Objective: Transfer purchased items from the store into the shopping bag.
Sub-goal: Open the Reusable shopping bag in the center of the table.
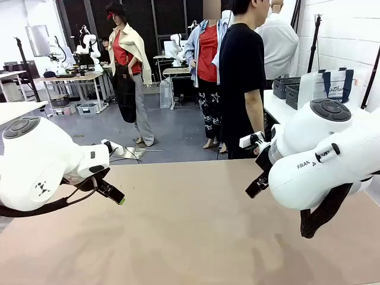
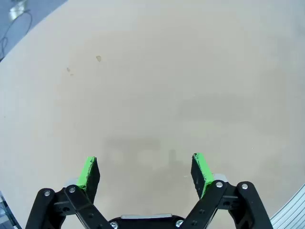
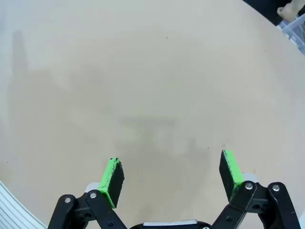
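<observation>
While my two white arms hang low over the tan bench (image 1: 190, 237), its surface spreads under and ahead of both my grippers. A person (image 1: 240, 77) in a black shirt stands at the far edge, beyond my right gripper (image 1: 256, 185) and a little to its left. Farther off, to the right of that gripper, a white side table (image 1: 276, 110) carries the shopping bag (image 1: 332, 86), whitish with navy strap handles. It stands upright, well apart from either gripper. Dark grey slotted baskets (image 1: 285, 88) sit just beside the bag, on the side nearer my right gripper. I cannot tell what they hold. My left gripper (image 1: 113, 193) points down and inward over the near left of the bench, far from the bag. Seen from its wrist, the left gripper (image 2: 145, 167) stands wide with nothing between its green pads (image 2: 88, 172). The right gripper (image 3: 171, 174) is just as wide, its pads (image 3: 113, 180) over plain bench. A small speck (image 2: 98, 58) marks the bench well ahead of my left gripper.
</observation>
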Action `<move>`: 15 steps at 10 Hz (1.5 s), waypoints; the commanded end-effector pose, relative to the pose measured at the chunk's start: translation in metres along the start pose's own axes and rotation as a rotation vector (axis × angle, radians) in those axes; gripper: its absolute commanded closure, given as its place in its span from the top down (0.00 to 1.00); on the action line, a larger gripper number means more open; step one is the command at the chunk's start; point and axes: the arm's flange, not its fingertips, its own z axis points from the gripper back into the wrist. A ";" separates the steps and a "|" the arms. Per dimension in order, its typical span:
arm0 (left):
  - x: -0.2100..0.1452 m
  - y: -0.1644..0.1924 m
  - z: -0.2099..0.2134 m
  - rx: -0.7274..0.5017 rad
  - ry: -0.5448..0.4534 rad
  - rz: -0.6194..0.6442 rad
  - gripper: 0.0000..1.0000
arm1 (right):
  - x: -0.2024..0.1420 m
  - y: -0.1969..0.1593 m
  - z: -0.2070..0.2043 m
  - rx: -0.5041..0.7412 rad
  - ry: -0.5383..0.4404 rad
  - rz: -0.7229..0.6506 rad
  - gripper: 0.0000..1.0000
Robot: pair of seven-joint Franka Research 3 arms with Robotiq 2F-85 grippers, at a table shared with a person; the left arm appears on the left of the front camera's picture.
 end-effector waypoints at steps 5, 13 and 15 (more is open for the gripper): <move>0.000 0.000 0.000 0.000 0.000 0.000 1.00 | 0.000 0.000 0.000 0.000 0.000 0.000 1.00; 0.000 0.000 0.000 0.000 0.000 0.000 1.00 | 0.000 0.000 0.000 0.000 0.000 0.000 1.00; 0.000 0.000 0.000 0.000 0.000 0.000 1.00 | 0.000 0.000 0.000 0.000 0.000 0.000 1.00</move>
